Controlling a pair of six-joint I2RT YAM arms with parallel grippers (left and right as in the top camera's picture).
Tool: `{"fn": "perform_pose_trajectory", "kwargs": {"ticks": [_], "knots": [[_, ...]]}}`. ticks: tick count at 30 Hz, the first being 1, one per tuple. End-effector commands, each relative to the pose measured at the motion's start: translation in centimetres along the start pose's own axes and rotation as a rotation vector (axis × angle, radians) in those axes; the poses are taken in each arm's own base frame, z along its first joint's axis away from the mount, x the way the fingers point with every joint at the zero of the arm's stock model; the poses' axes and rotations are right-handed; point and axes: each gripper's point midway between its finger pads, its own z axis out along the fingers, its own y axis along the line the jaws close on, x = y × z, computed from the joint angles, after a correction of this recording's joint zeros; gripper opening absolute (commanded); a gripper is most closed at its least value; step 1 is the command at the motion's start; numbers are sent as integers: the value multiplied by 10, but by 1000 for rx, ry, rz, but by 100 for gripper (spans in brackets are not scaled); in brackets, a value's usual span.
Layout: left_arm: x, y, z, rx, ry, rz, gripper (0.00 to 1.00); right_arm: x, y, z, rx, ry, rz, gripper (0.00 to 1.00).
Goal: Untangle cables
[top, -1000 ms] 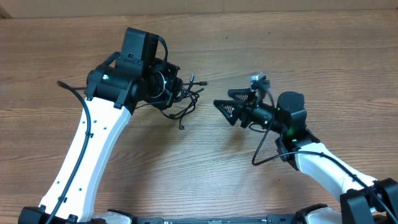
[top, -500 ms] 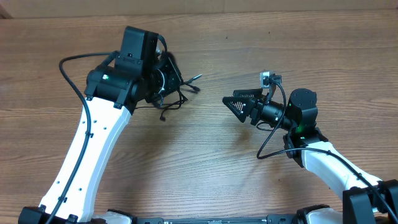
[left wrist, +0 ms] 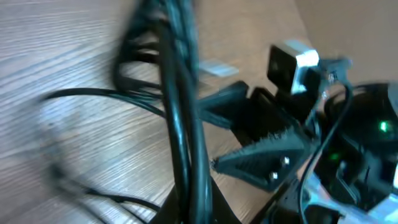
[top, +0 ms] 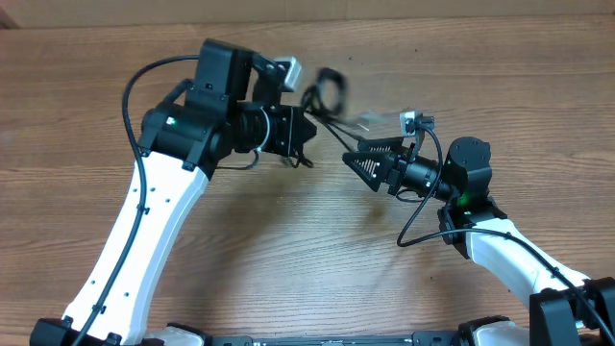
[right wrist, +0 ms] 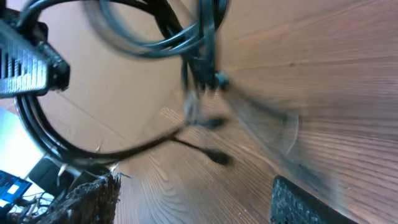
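Note:
The cables [top: 327,94] are a blurred black tangle lifted off the wooden table, with loops sticking up and strands trailing down. My left gripper [top: 296,127] is shut on them; in the left wrist view two strands [left wrist: 180,106] run down between its jaws [left wrist: 194,211]. My right gripper [top: 360,160] is open and empty, just right of and below the tangle. In the right wrist view the cables [right wrist: 199,50] hang ahead of its spread fingers [right wrist: 193,194], with a plug end [right wrist: 217,157] dangling. The right gripper also shows in the left wrist view [left wrist: 261,143].
The wooden table [top: 288,250] spreads around both arms. A thick black wire [top: 418,216] loops beside the right arm, and another [top: 135,86] arcs over the left arm. A small white scrap [left wrist: 214,67] hangs from the cables.
My left gripper has swung right and lifted the cables off the table toward the right gripper. The right arm moved slightly right earlier and now holds still.

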Motion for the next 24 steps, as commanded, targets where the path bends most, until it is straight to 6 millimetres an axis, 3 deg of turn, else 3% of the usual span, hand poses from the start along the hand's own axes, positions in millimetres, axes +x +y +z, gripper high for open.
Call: {"fn": "perform_pose_trajectory", "kwargs": {"ticks": [1,3,4,6,9,11,18,24], "knots": [[-7,47,-12,-281,-77,-191,4,-3,4,-1,-16,-3,-9,76],[3,86,-28,-517,-136,-415,4,-3,4,-1,-17,-3,-9,76],[6,88,-30,-531,-128,-416,4,-3,4,-1,-16,-2,-9,76],[8,73,-21,-439,-63,-288,4,-3,4,-1,-16,-3,-9,76],[17,11,-5,-65,65,101,4,-3,4,-1,-16,-3,-9,76],[21,-8,-5,48,82,192,4,-3,4,-1,-16,-3,-9,76],[20,-2,-5,14,78,191,4,-3,4,-1,-17,-3,-9,75],[34,-10,-7,77,124,332,4,-3,4,-1,-16,-3,-10,76]]}}
